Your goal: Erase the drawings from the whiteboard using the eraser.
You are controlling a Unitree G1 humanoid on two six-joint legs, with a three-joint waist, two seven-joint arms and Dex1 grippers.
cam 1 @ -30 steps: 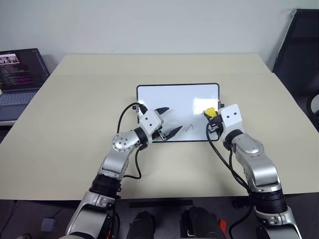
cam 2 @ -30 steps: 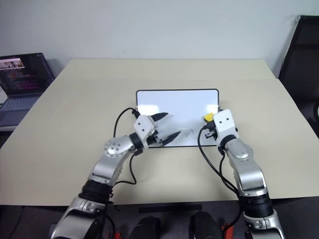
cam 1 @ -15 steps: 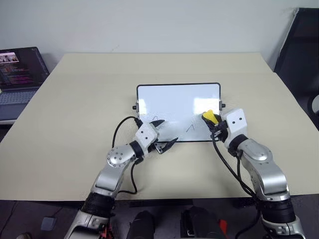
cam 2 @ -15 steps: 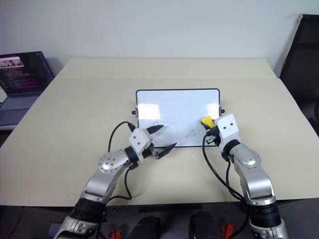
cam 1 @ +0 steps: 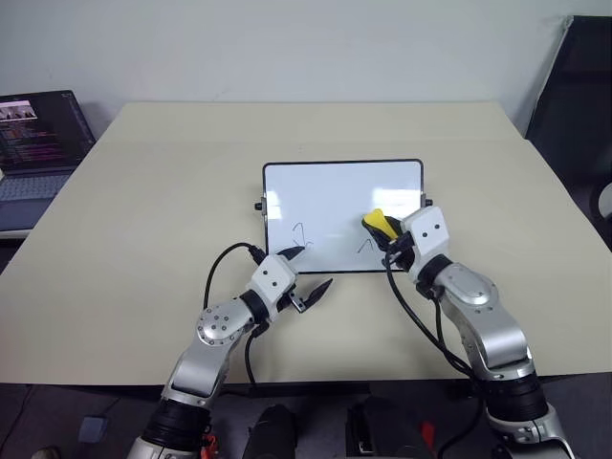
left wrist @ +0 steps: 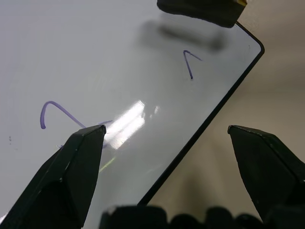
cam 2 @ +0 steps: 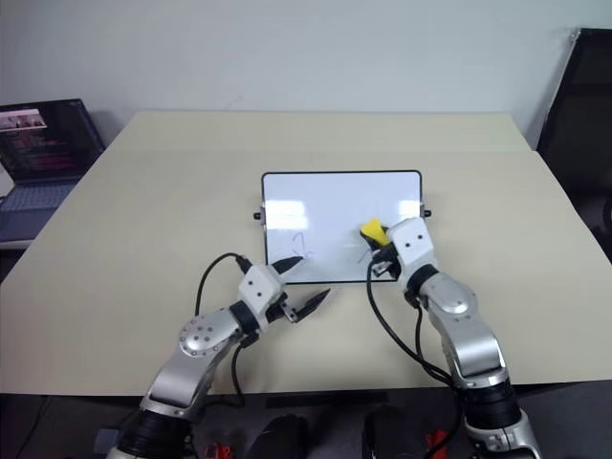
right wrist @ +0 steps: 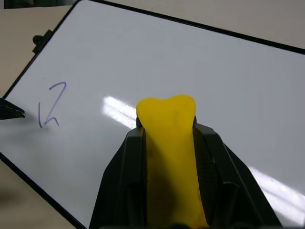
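The eraser (cam 1: 377, 223) is gripped by the right gripper (cam 1: 384, 232) over the whiteboard (cam 1: 325, 191), while the left gripper (cam 1: 304, 273), at the board's 7 o'clock corner, is held open.

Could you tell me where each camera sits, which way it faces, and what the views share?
Head eye views: look forward and down on the table, both arms, the whiteboard and laptop.
Left wrist view: along the open left gripper, over the whiteboard's near edge and drawings.
Right wrist view: along the right gripper shut on the eraser, over the whiteboard.
Shared: whiteboard, drawings, eraser.
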